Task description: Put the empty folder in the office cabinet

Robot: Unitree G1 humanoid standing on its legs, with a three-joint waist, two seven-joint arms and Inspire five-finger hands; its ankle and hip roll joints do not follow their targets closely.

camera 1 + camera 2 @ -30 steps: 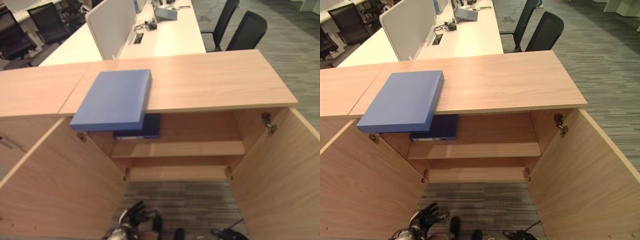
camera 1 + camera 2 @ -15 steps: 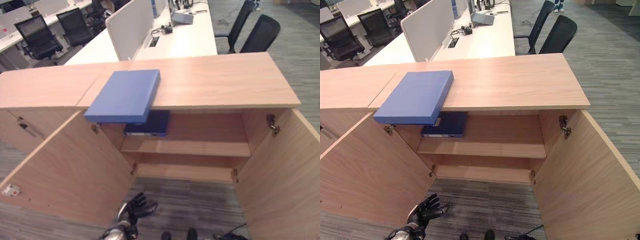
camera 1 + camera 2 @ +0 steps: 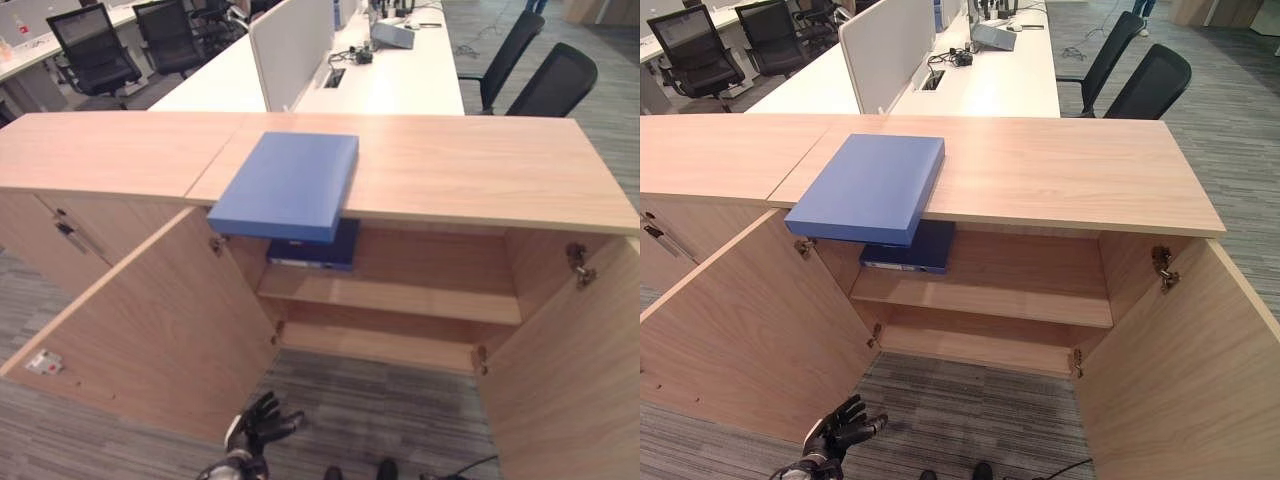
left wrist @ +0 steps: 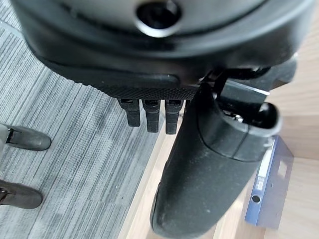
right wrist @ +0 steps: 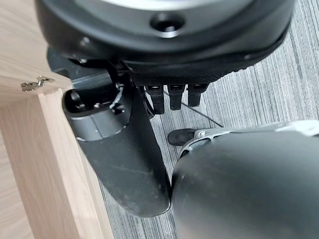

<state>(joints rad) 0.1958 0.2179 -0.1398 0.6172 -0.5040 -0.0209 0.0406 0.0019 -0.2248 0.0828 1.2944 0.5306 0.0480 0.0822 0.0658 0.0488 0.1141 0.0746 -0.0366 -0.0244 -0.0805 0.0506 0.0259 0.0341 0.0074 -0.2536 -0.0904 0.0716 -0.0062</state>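
A flat blue folder (image 3: 290, 185) lies on the wooden cabinet top (image 3: 480, 170), its near end jutting out past the front edge. Below it a darker blue binder (image 3: 315, 250) rests on the upper shelf (image 3: 400, 300) inside the open cabinet; the binder (image 4: 269, 189) also shows past my left thumb. My left hand (image 3: 260, 425) hangs low over the carpet in front of the left door (image 3: 150, 320), fingers spread and holding nothing. My right hand (image 5: 124, 159) hangs beside the right door's edge (image 5: 30, 149), fingers straight and holding nothing.
Both cabinet doors stand wide open, the right door (image 3: 570, 400) close on my right. A shut cabinet (image 3: 60, 220) adjoins on the left. Behind the cabinet are white desks (image 3: 400, 75) with a divider and black office chairs (image 3: 555, 85). Striped carpet (image 3: 380, 410) lies in front.
The whole picture has shifted, so the camera has moved and the cabinet now sits further right in view. The folder and binder lie as before. My left hand stays low and open.
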